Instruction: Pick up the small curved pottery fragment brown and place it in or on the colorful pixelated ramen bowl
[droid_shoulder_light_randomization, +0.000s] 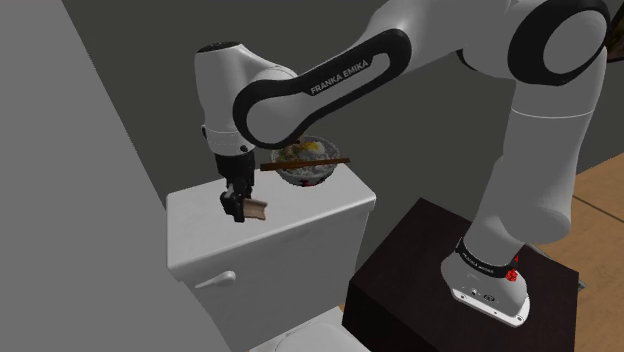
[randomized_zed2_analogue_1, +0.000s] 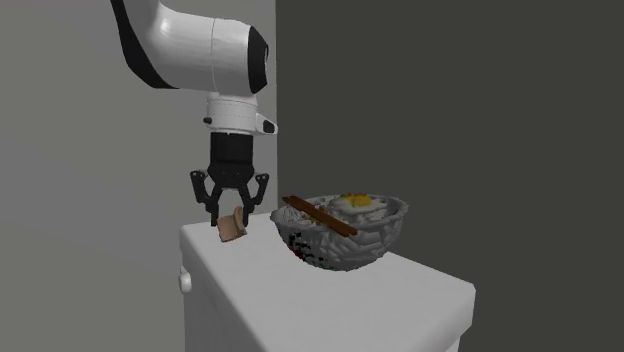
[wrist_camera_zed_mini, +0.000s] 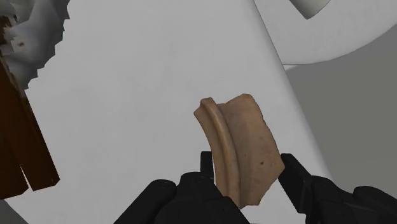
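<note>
Pincer (droid_shoulder_light_randomization: 238, 205) clasped the tan curved pottery fragment (droid_shoulder_light_randomization: 256, 210) over the white toilet tank lid (droid_shoulder_light_randomization: 290, 230).

Its black fingers (wrist_camera_zed_mini: 207, 164) pinched the fragment's lower end, the ridged piece jutting out beyond them. The pixelated ramen bowl (randomized_zed2_analogue_1: 345, 248), brown chopsticks (randomized_zed2_analogue_1: 318, 215) across its rim, stood on the same lid, near the fragment but apart.

Arm (droid_shoulder_light_randomization: 330, 75) bent, gripper (randomized_zed2_analogue_1: 231, 216) down (clamped on fragment (wrist_camera_zed_mini: 238, 146)).
</note>
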